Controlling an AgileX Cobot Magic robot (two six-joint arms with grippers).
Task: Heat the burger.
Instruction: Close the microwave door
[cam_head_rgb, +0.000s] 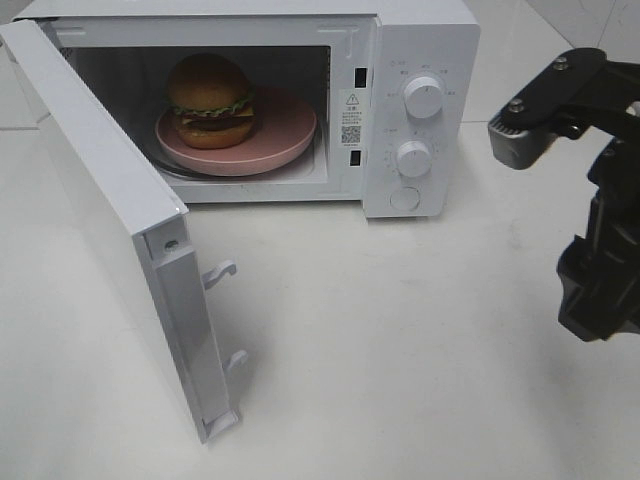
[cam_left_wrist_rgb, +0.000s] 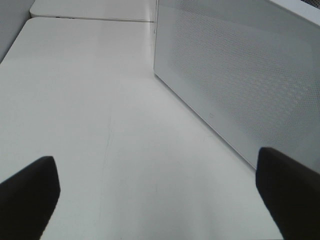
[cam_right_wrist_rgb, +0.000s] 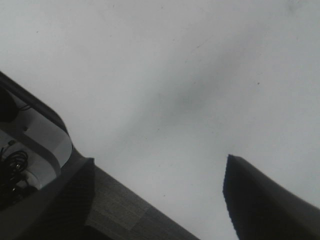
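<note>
Two steps look left to me, and one is done. My left claw (cam_left_wrist_rgb: 155, 167) is spread wide with nothing in it, low over the desk (cam_left_wrist_rgb: 90, 100) and facing the outer side of the microwave door (cam_left_wrist_rgb: 240, 75), which stands swung open. Past it, inside the microwave (cam_head_rgb: 420, 40), the burger (cam_head_rgb: 210, 100) sits on the pink plate (cam_head_rgb: 290, 135), so I judge the loading finished. Further right, the upper knob (cam_head_rgb: 424, 97) and lower knob (cam_head_rgb: 413, 157) wait on the panel; the door needs shutting first, then a knob turning to start the heat. At the far right my right claw (cam_right_wrist_rgb: 160, 165) hangs above the desk, fingers apart, gripping nothing.
</note>
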